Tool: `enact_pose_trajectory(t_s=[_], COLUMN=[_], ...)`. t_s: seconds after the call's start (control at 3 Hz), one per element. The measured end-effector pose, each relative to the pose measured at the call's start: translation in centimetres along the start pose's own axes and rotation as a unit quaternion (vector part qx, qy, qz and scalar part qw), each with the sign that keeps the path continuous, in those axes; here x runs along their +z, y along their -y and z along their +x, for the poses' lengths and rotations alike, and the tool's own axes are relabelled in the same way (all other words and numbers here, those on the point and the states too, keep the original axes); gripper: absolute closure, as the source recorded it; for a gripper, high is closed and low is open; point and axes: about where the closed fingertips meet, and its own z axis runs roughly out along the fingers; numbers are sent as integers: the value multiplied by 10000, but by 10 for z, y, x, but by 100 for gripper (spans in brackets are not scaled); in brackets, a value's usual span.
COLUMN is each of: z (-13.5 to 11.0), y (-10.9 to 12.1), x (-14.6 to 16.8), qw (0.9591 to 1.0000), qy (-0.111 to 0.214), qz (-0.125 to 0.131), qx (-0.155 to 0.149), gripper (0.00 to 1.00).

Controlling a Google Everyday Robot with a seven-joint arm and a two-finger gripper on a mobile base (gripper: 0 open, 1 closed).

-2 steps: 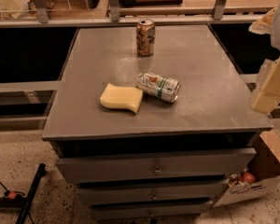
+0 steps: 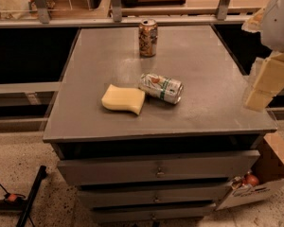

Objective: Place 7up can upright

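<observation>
The 7up can (image 2: 161,88) is silver-white with green bands and a small orange mark. It lies on its side near the middle of the grey table top (image 2: 203,60), its top end pointing to the front right. My gripper (image 2: 258,96) hangs at the table's right edge, to the right of the can and well apart from it, holding nothing I can see. The white arm (image 2: 279,18) rises above it at the frame's right edge.
An orange-brown patterned can (image 2: 148,38) stands upright at the back middle of the table. A yellow sponge (image 2: 123,99) lies just left of the 7up can, close to it. Drawers (image 2: 156,170) are below the top. A cardboard box (image 2: 265,178) stands on the floor at the right.
My gripper has edged slightly left toward the table. The cans and the sponge have not moved.
</observation>
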Motion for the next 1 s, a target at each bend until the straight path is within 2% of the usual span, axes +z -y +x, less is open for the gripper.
enact_pose_trajectory(t_s=[1.0], z=[-66], y=[30], x=[69], qw=[9969], qy=[-308], qz=[-307], qx=[-654], gripper=[0])
